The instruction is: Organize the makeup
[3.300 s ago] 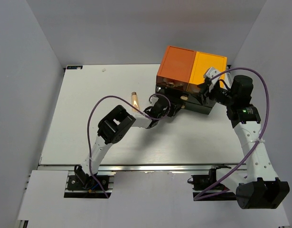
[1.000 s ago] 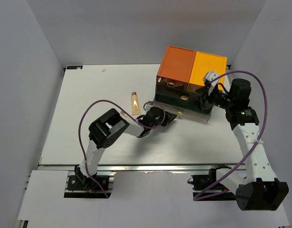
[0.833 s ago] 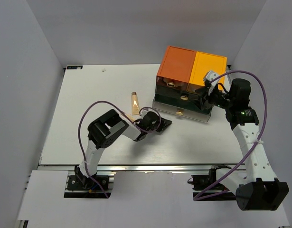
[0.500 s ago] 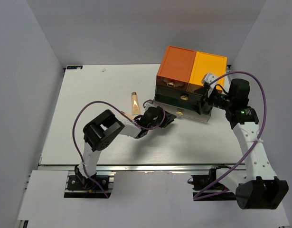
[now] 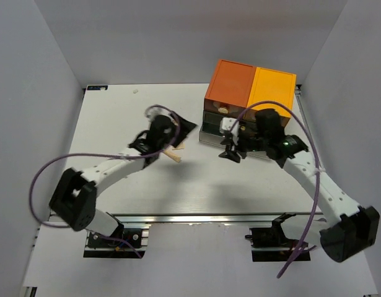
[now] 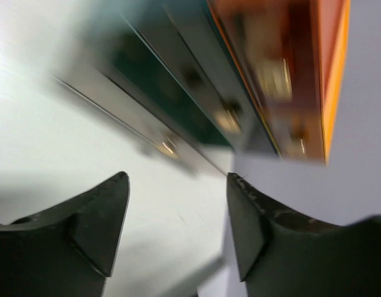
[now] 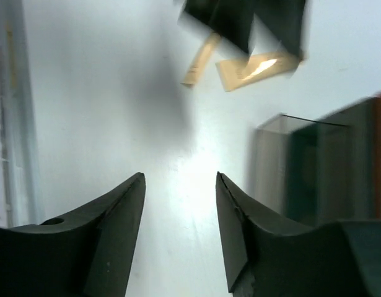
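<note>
A beige tube (image 5: 177, 146) and a tan stick (image 5: 173, 156) lie on the white table left of the drawer box; the right wrist view also shows the tube (image 7: 258, 69) and the stick (image 7: 199, 59). My left gripper (image 5: 185, 129) is open and empty, well above the table near the tube, its view (image 6: 178, 179) blurred and facing the box. My right gripper (image 5: 229, 150) is open and empty in front of the box, over bare table (image 7: 179, 176). No other makeup shows.
The orange-and-dark drawer box (image 5: 252, 86) stands at the back right, its lower drawer pulled out a little; it also shows in the left wrist view (image 6: 258, 74) and the right wrist view (image 7: 326, 161). Grey walls enclose the table.
My left arm has swung away from the box front, left and back, to the tube. My right gripper has moved from the box's right side to its front. The tan stick now lies by the tube.
</note>
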